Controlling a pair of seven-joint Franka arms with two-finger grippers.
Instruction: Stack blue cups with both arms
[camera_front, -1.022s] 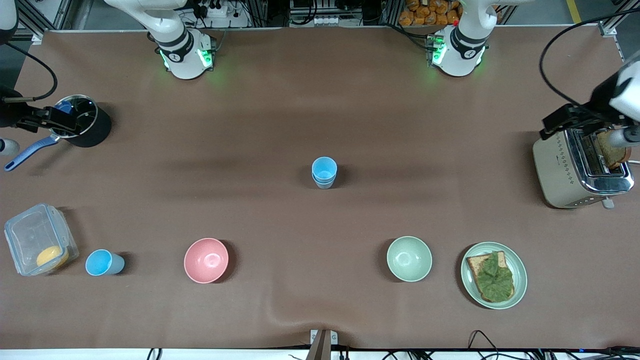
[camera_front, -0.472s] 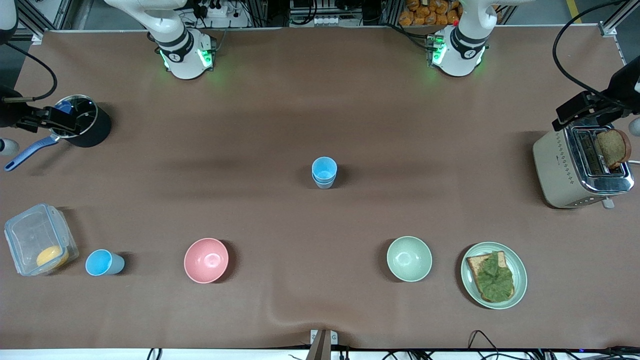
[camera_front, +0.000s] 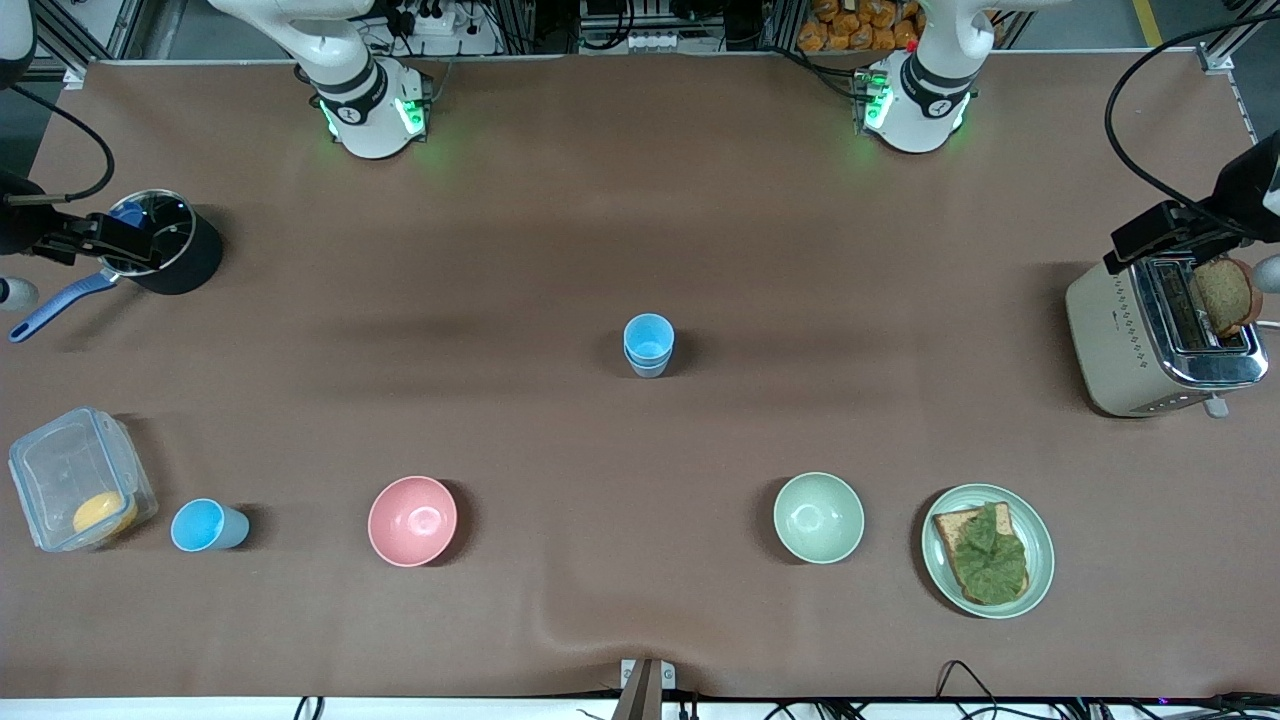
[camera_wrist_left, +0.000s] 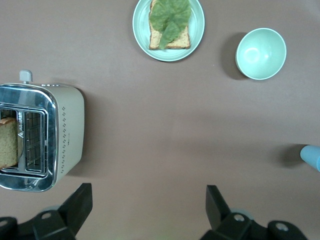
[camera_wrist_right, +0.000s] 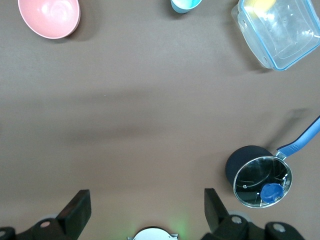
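Brown table cloth (camera_front: 640, 200), seen from the high front camera; both arm bases along the top edge.

- Centre of frame: two light-blue plastic tumblers, nested as one stack (camera_front: 648, 345), upright. No shift over the last second.
- Lower edge, toward the right arm's end: a third light-blue tumbler (camera_front: 208, 525), standing alone just beside a clear plastic lidded box (camera_front: 80, 480) with something yellow inside. Unmoved.
- Pink bowl (camera_front: 412, 520) and pale green bowl (camera_front: 818, 517) sit in the lower row, well apart. Also unmoved.
- Left gripper (camera_wrist_left: 148, 200): jaws spread wide, nothing between them. A second ago it was high above the table, only overlapping the cream and chrome toaster (camera_front: 1160, 340) and the brown bread slice (camera_front: 1222, 297) in the front view. It has since drifted a little toward the frame's edge, and the slice stands in the slot on its own.
- Right gripper (camera_wrist_right: 145, 202): jaws spread wide and empty, hanging over the black saucepan with a blue handle (camera_front: 160, 240). No change from a second ago.

Reading: the only motion is a small drift of the left arm, which has no bearing on the cups. Two cups look already stacked; the lone one is probably still to be added. Neither gripper is near a cup, so a long reach would come first, likely by the right arm, whose end of the table it stands at.
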